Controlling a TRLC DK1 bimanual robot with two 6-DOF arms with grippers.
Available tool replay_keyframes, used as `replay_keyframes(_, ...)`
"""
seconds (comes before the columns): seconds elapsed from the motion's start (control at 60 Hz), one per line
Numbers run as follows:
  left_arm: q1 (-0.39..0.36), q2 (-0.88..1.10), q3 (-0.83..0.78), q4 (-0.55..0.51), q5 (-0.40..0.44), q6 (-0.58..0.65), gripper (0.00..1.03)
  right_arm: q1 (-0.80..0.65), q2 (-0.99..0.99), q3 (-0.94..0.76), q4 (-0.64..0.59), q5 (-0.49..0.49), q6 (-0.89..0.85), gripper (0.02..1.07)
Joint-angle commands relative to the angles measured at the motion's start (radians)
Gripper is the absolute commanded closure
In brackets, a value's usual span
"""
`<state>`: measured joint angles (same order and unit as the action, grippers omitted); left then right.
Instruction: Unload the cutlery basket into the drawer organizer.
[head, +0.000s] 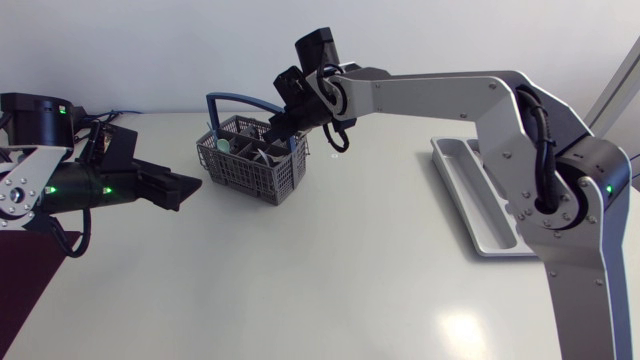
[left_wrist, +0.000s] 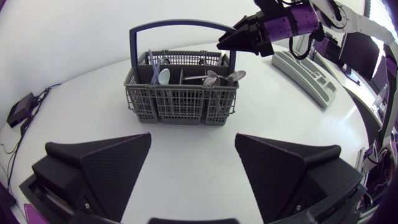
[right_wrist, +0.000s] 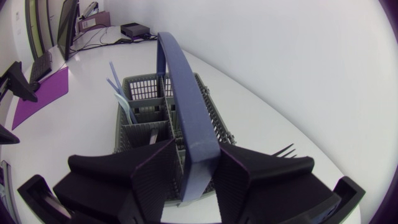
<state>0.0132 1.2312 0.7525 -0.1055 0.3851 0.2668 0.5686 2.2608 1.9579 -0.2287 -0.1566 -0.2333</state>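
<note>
White desk (head: 330, 270). The grey plastic mesh cutlery basket (head: 250, 165) (left_wrist: 180, 102) (right_wrist: 140, 134) sits at far centre-left and is upright. Its blue arched handle (head: 240, 100) (left_wrist: 180, 26) (right_wrist: 186, 93) is standing up.

Still loaded:
- Metal spoons (left_wrist: 224, 76) lean in the right-hand compartments.
- Pale blue plastic utensils (left_wrist: 163, 76) (right_wrist: 121, 93) are in the left ones.
- Dark fork tines (right_wrist: 283, 150) poke out at the basket's right end.

The right tool (head: 283, 125) (left_wrist: 224, 45) (right_wrist: 196, 144) comes in from the right, over the basket's right end at the handle's corner. The handle runs straight through it. Can't tell whether it's clamped on the handle or only straddling it.

The left tool (head: 190, 187) (left_wrist: 193, 137) is left of the basket, near it but apart, pointed at it. It is spread wide and holds nothing.

The light grey moulded drawer organizer tray (head: 478, 205) (left_wrist: 308, 74) lies flat at the desk's right side, well apart from the basket and partly behind the right arm's links. No cutlery is visible in its exposed slots.
</note>
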Motion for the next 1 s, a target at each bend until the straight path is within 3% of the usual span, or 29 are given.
replay_keyframes(0.0, 0.007, -0.01, -0.012, 0.009, 0.009, 0.02, 0.09, -0.006, 0.029, -0.008, -0.008, 0.0, -0.011, 0.8)
replay_keyframes(0.2, -0.001, -0.026, -0.012, 0.009, 0.009, 0.015, 0.09, -0.009, 0.026, -0.039, -0.02, -0.003, -0.017, 0.91)
replay_keyframes(0.5, -0.004, -0.052, -0.018, -0.002, 0.008, 0.015, 0.09, -0.013, -0.127, -0.243, -0.021, 0.0, -0.024, 0.91)
replay_keyframes(0.983, -0.004, -0.018, -0.016, -0.007, 0.008, 0.022, 0.09, -0.018, -0.67, -0.91, -0.023, -0.069, -0.06, 0.91)
